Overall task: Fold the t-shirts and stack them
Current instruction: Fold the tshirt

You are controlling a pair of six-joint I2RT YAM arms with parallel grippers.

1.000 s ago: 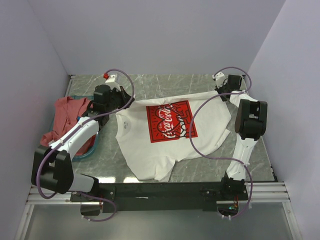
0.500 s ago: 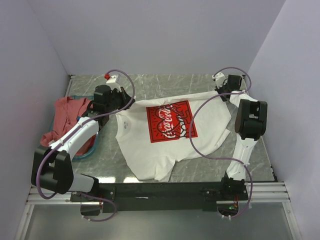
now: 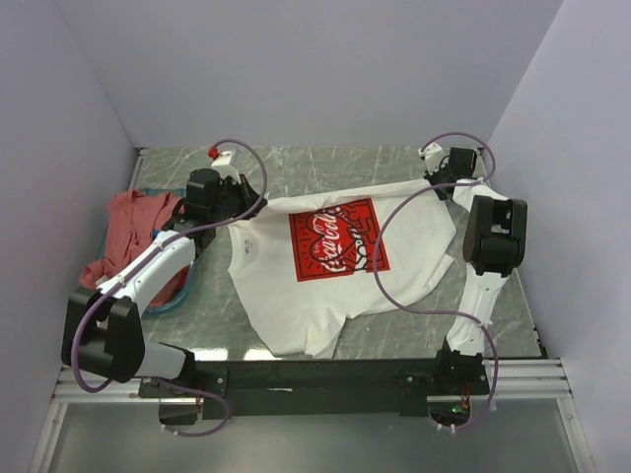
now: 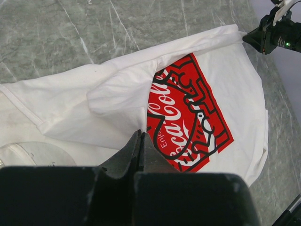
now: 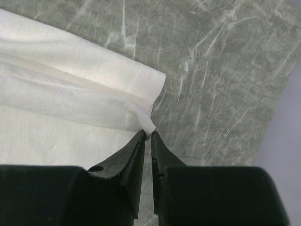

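The left gripper [image 4: 140, 137] has its fingers pressed tight together, with a raised fold of the white t-shirt [image 4: 117, 94] nipped at their tips, just at 9 o'clock of the red square Coca-Cola print [image 4: 188, 117]. In the left wrist view the cloth rises in ridges towards that pinch, and the shirt's top edge runs off towards 1 o'clock, where the other arm's black tip meets it. The right gripper [image 5: 150, 133] has its fingers nearly closed on a thin corner of the same shirt's hem, which sits between the two tips. The white cloth spreads from there towards 9 and 10 o'clock, with bare grey marble table [image 5: 211, 56] at 12 to 3 o'clock. From above, the white t-shirt lies print up in the middle of the table. Its far edge is drawn in a line between the two grippers, at 10 and 2 o'clock of the print, and its lower part lies rumpled towards 6 o'clock. At 9 o'clock of it, by the left wall, the salmon-red t-shirt [image 3: 123, 229] lies crumpled over a teal basket [image 3: 175, 301].
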